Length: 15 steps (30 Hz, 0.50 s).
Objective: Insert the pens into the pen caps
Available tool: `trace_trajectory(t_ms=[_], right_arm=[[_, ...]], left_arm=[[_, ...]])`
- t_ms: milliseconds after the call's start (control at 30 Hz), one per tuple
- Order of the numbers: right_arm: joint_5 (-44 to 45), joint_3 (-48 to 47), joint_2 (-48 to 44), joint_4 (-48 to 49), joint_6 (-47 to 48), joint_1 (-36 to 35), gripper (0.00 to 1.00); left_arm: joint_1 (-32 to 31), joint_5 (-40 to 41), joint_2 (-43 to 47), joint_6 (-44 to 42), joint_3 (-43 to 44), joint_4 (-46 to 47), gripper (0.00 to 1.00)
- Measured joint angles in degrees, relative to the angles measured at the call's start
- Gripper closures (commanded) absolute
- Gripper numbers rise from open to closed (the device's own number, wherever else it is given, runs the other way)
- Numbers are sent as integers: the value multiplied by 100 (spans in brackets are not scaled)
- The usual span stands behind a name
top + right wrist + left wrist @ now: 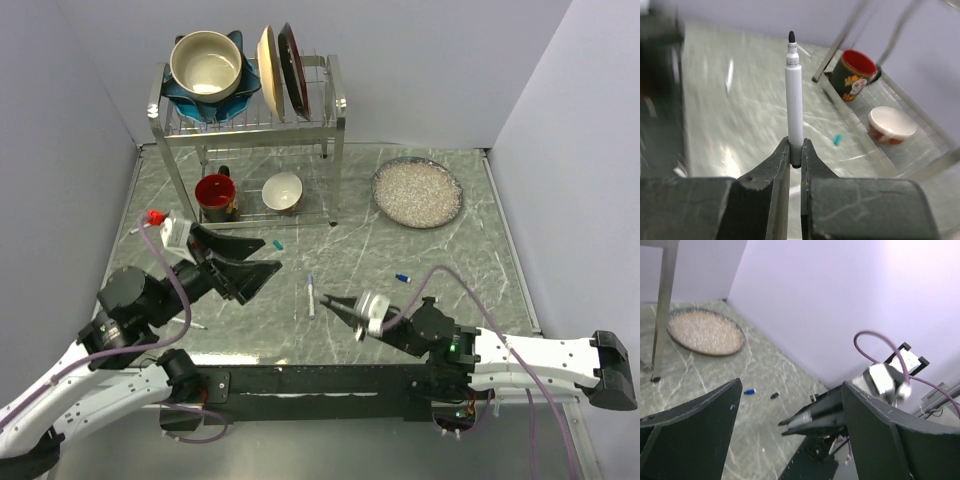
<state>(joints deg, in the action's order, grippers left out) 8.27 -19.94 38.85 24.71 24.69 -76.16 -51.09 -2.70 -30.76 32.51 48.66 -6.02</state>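
1. Two arms reach in from the near edge of the surface (350,245). The left tool (272,256) has its jaws spread wide and holds nothing. The right tool (795,150) points toward the left edge.
2. We see a white-barrelled pen (794,100) with a bare black tip.
3. Its butt end is pinched between the right tool's closed fingertips, close to the middle of the near edge. A teal cap (278,244) lies farther in.
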Motion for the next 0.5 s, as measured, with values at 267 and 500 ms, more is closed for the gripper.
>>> trace_trajectory(t_ms=[267,500], right_arm=[[898,-1574,1049,74,-3058,20,100],[780,-1606,1473,258,-4247,20,100]], left_arm=[[0,-179,214,-39,-1202,1010,22],[0,-612,-203,-59,-1366,1368,30]])
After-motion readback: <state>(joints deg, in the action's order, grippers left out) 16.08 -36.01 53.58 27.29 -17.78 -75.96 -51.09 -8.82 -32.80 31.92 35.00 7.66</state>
